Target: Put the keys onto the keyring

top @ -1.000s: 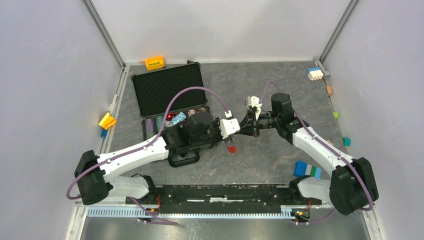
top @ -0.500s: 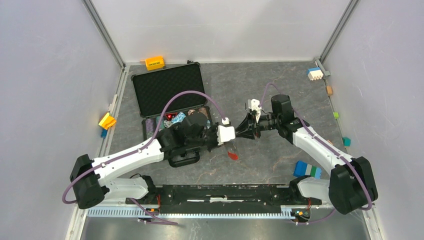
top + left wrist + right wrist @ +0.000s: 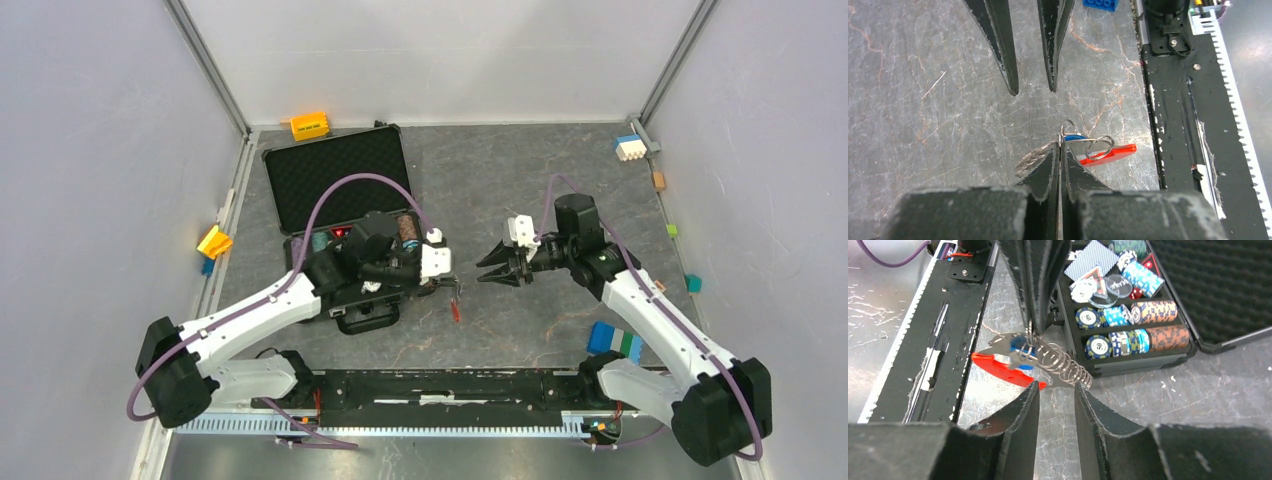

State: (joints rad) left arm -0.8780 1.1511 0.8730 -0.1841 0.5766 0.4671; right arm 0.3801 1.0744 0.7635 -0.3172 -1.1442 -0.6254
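Top cam: high above near edge, looking down on whole tabletop [image 3: 520, 180]. Wrist cams: close-up, low, facing each other; both see keyring [image 3: 1113, 151].

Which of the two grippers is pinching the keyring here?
The left gripper: its jaws are shut on the keyring, while the right gripper stands open, apart from it.

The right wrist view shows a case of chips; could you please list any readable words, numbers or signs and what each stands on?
Black disc: white lettering, too blurred to read.
Chips: face marks too small to read.
Card: patterned back, no text.
Keyring and red tag: no print visible.
Nothing reads clearly anywhere.
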